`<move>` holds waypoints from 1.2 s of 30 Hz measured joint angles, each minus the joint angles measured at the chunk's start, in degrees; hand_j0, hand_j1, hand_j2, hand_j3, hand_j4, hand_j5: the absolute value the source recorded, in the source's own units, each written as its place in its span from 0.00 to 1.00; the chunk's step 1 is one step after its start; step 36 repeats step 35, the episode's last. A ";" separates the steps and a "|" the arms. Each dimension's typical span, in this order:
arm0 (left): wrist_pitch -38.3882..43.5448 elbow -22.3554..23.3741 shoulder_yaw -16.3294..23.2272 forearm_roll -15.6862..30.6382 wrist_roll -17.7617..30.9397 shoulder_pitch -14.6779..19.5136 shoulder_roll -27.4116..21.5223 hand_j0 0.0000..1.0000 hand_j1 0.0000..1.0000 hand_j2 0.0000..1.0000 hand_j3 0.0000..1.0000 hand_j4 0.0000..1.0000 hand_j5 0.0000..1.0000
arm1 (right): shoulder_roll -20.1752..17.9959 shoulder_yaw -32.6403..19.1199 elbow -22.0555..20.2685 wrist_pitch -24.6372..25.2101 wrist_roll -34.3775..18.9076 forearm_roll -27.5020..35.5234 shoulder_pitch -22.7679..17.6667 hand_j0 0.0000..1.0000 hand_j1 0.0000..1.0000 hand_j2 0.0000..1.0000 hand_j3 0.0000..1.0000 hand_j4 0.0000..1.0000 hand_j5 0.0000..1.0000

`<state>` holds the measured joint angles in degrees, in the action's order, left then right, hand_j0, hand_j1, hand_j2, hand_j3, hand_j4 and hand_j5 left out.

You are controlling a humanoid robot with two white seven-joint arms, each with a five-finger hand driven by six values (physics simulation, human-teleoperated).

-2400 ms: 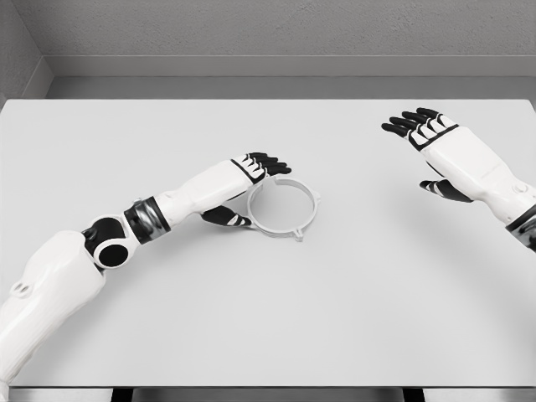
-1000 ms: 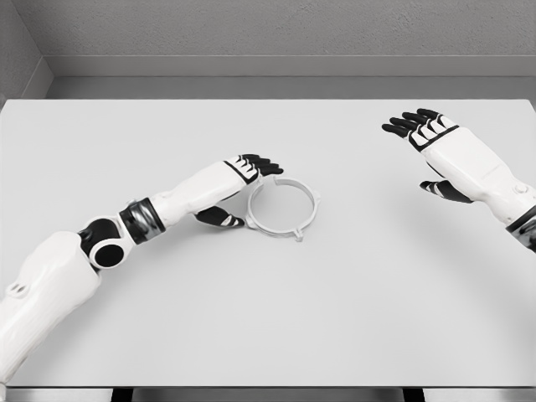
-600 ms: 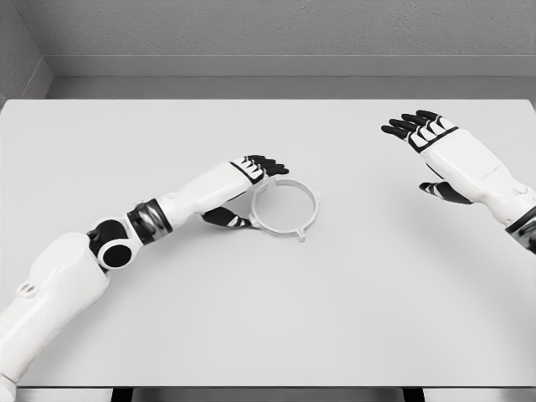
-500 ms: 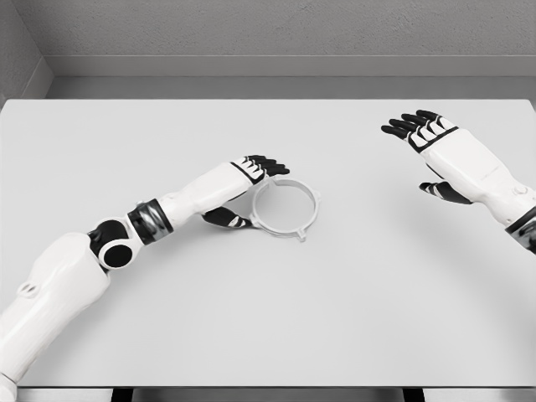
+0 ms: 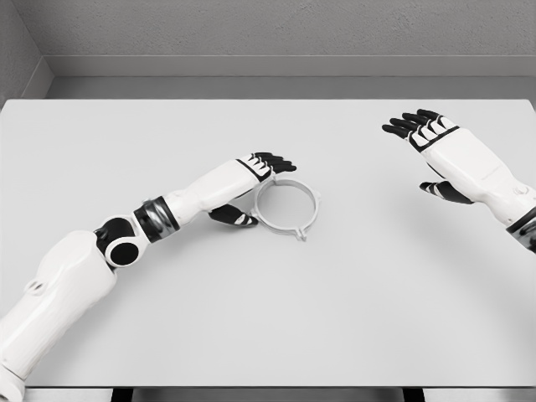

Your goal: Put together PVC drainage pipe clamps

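So the pipe clamp ring (image 5: 287,206) is lying flat on the white table (image 5: 352,293), a bit right of the middle. It's a thin pale-grey hoop with little tabs sticking off the rim, one on the near edge and one on the right side, and there looks to be a small gap in the hoop on its left.

The left hand (image 5: 255,180) is right up against the ring's left side. Its black fingertips (image 5: 276,159) reach over the far-left part of the rim, and the thumb (image 5: 235,217) pokes out below, close to the near-left edge. The fingers are loosely extended rather than clamped, so it's bracketing the hoop, not holding it. Whether any finger is actually touching the plastic I can't tell from this angle. The forearm runs down and left in a straight diagonal, with the black-and-white elbow joint low over the table and the upper arm leaving at the bottom left corner.

The right hand (image 5: 435,146) is well apart from the ring, up over the far right of the table. Fingers are relaxed and slightly spread, pointing left, thumb hanging underneath, holding nothing. Its forearm exits at the right edge
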<state>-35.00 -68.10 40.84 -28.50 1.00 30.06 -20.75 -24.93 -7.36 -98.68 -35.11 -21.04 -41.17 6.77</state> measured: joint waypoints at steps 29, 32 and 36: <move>0.00 -0.09 -8.96 0.88 0.00 2.11 -24.12 1.00 1.00 1.00 1.00 1.00 1.00 | 0.00 0.00 0.03 0.00 0.00 0.01 -0.26 1.00 1.00 1.00 1.00 1.00 1.00; 0.00 -0.09 -9.70 0.91 0.00 1.67 -25.68 1.00 1.00 1.00 1.00 1.00 1.00 | 0.00 -0.01 0.14 0.00 0.00 0.01 -0.52 1.00 1.00 1.00 1.00 1.00 1.00; 0.00 -0.09 -9.96 0.88 0.00 1.67 -26.24 1.00 1.00 1.00 1.00 1.00 1.00 | 0.00 -0.06 0.27 0.00 0.00 0.06 -0.53 1.00 1.00 1.00 1.00 1.00 1.00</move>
